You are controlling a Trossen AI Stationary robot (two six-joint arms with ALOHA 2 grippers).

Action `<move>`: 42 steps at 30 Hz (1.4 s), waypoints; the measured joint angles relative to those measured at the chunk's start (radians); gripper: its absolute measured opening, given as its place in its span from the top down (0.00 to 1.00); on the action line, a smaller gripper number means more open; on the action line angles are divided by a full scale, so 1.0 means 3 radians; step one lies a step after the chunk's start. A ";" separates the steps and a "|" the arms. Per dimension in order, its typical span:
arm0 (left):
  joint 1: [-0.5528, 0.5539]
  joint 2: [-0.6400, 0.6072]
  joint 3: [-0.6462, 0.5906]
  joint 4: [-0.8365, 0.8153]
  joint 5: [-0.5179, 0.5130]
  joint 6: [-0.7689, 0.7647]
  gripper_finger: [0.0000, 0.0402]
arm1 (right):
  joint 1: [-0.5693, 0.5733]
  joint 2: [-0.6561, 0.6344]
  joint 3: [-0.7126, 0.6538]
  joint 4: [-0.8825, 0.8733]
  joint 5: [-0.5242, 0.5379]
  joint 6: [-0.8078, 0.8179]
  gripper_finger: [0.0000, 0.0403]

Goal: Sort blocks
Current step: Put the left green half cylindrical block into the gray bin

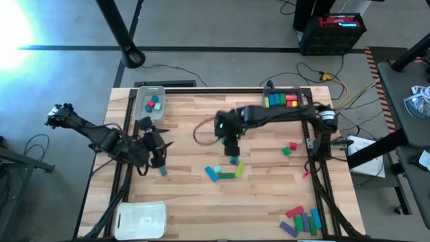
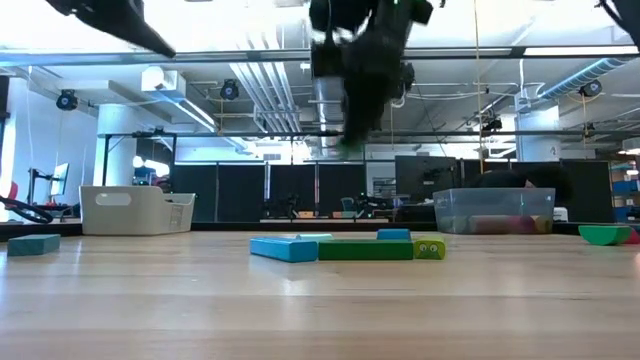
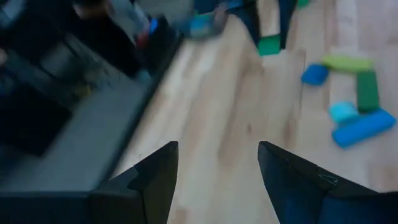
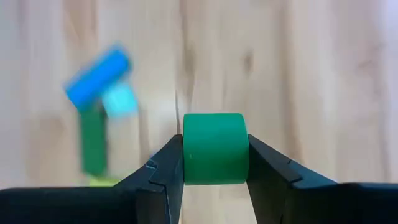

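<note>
Bench (image 1: 201,202): pale wood, with bare boards across the near middle and between the two arms.
Left arm: reaches in from the left edge; its claw (image 1: 158,149) hangs over the left-middle of the bench, fingers (image 3: 155,180) spread wide with nothing between them.
Right arm: comes in from the right edge and stretches toward the centre; its claw (image 4: 214,165) is raised clear of the bench and closed tight on a green block (image 4: 215,148), held between both fingers.
Far-left tray (image 1: 141,101): at the far edge, left of centre, holding a few blue and red blocks.
Far-right tray (image 1: 282,91): at the far edge, right of centre, holding red, yellow and green blocks.
White tray (image 1: 141,219): at the near-left corner.
Centre cluster (image 1: 225,172): lying flat just below the right claw; a blue bar (image 2: 284,248), a green bar (image 2: 365,249) and a yellow-green piece (image 2: 430,248) touch end to end in the low view, the green bar running roughly along the bench's width, the blue one slanted and the yellow-green piece nearly front to back.
Near-right group (image 1: 302,220): red, green, blue and purple bars close together by the near-right corner, slanted.
Right pair (image 1: 289,148): a red and a green block touching, toward the right edge.
Teal block (image 1: 163,171): alone, just near-side of the left claw.
</note>
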 joint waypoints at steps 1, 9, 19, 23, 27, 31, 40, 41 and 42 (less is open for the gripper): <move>0.0021 -0.0011 -0.0032 0.0188 -0.0028 0.0207 0.48 | -0.0038 -0.0077 0.0044 0.0057 -0.0045 0.0124 0.69; 0.0477 0.0020 -0.0028 0.2061 -0.0004 0.1623 0.40 | -0.0311 -0.0577 0.0142 0.1204 -0.0873 0.1312 0.69; 0.0899 0.0267 0.0443 0.2497 0.0379 0.2637 0.35 | -0.0369 -0.0681 0.0139 0.2571 -0.1571 0.2622 0.69; 0.0990 0.0463 0.0767 0.2510 0.0524 0.2662 0.35 | -0.0369 -0.0684 0.0139 0.2768 -0.1623 0.2864 0.69; 0.1080 0.0647 0.1016 0.2371 0.0717 0.2665 0.35 | -0.0368 -0.0684 0.0145 0.2786 -0.1631 0.2962 0.69; 0.1099 0.0809 0.1232 0.2020 0.0850 0.2733 0.35 | -0.0372 -0.0688 0.0204 0.2771 -0.1618 0.2969 0.69; 0.1062 0.0870 0.1482 0.1898 0.0993 0.2939 0.35 | -0.0375 -0.0722 0.0242 0.2828 -0.1617 0.2994 0.69; 0.1062 0.0868 0.1482 0.1903 0.1000 0.2953 0.35 | -0.0375 -0.0722 0.0242 0.2842 -0.1599 0.2996 0.69; 0.1062 0.0865 0.1481 0.1911 0.1027 0.2969 0.35 | -0.0375 -0.0722 0.0242 0.2860 -0.1562 0.3002 0.69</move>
